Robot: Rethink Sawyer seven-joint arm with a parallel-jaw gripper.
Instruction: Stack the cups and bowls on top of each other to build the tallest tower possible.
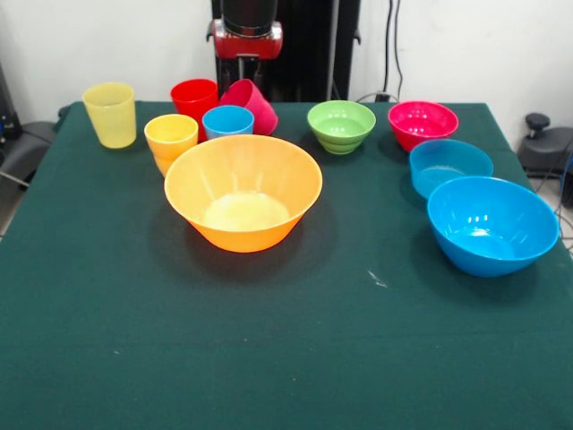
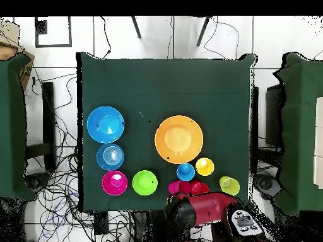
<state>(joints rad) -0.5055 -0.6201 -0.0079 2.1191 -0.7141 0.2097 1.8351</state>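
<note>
Green cloth covered the table (image 1: 134,340). Nothing was stacked: the big orange bowl (image 1: 243,192) sat central, cups (image 1: 197,116) clustered at eleven o'clock, the other bowls (image 1: 491,224) toward two. I couldn't tell the gripper's state.

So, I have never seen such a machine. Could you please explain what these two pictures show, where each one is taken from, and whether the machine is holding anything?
The machine is a robot arm, red and black, standing at the edge of a table with a green cloth. One picture looks across the table toward the robot; the other looks straight down from above. The arm is reaching down by the red and pink cups, but I can't tell the gripper's state from these pictures, nor whether it is holding anything.

On the table are five bowls: a large orange bowl, a large blue bowl, a small blue bowl, a green bowl and a magenta bowl. There are five cups: yellow, orange, red, light blue and a tilted pink one. Nothing is stacked yet.
</note>
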